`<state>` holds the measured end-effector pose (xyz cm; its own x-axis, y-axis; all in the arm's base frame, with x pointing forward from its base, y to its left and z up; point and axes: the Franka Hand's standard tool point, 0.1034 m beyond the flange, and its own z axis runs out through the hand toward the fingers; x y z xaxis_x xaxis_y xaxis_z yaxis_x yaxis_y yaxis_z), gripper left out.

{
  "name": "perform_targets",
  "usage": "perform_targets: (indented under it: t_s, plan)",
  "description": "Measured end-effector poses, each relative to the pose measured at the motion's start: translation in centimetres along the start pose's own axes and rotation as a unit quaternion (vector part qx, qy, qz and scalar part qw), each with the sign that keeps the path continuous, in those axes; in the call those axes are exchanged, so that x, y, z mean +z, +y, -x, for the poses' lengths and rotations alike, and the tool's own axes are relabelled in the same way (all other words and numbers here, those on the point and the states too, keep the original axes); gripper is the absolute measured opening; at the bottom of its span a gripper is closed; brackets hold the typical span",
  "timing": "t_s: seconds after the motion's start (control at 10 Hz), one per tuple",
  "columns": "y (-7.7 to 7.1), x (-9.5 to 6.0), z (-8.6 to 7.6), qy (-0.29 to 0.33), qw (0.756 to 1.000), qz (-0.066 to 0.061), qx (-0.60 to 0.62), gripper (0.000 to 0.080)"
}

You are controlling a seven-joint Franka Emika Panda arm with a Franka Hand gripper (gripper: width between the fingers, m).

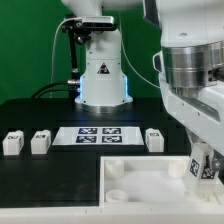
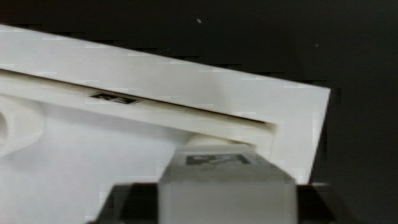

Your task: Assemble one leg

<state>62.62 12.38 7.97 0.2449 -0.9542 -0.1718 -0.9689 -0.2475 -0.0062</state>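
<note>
So, gripper (image 1: 205,165) opening around one leg (image 1: 203,172), parked right at the panel's (image 1: 130,188) corner.

That leg has its black-and-white tag showing, and it's at the corner of the white tray-like panel nearest the desk's (image 1: 30,175) corner on the exterior view's right, along the edge opposite the robot base (image 1: 100,80). In the wrist view the leg (image 2: 217,165) sits against the panel's raised rim; can't tell if it's actually touching or seated. Three other legs are loose mid-desk: two (image 1: 12,143) (image 1: 40,142) toward the edge on the exterior view's left, one (image 1: 153,139) just beside the marker board (image 1: 100,135) on the exterior view's right.
</note>
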Motion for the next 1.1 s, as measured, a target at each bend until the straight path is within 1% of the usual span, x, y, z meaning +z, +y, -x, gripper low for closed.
perform_targets:
  t_s: [0.1,0.2,0.3,0.4,0.5,0.6,0.7,0.8,0.9,1.0,1.1]
  plan:
    - [0.1,0.6,-0.2,0.005,0.999,-0.017,-0.038,0.0382]
    - [0.7,0.7,0.0,0.006,0.996,0.006,-0.092,0.0573]
    - [0.8,0.5,-0.1,0.016,0.982,0.022,-0.185,0.0626]
    - [0.7,0.5,-0.2,0.017,0.973,0.020,-0.230,0.0626]
    - [0.7,0.5,-0.2,0.017,0.963,0.021,-0.268,0.0646]
    - [0.7,0.5,-0.3,0.018,0.943,0.024,-0.332,0.0649]
    - [0.9,0.5,-0.5,0.037,0.899,0.044,-0.435,0.0649]
    - [0.7,0.0,-0.7,0.041,0.856,0.047,-0.514,0.0649]
    - [0.6,-0.3,-1.0,0.043,0.841,0.045,-0.537,0.0649]
    - [0.6,-0.1,-0.9,0.042,0.841,0.046,-0.537,0.0611]
    - [0.6,-0.1,-0.9,0.041,0.842,0.046,-0.537,0.0611]
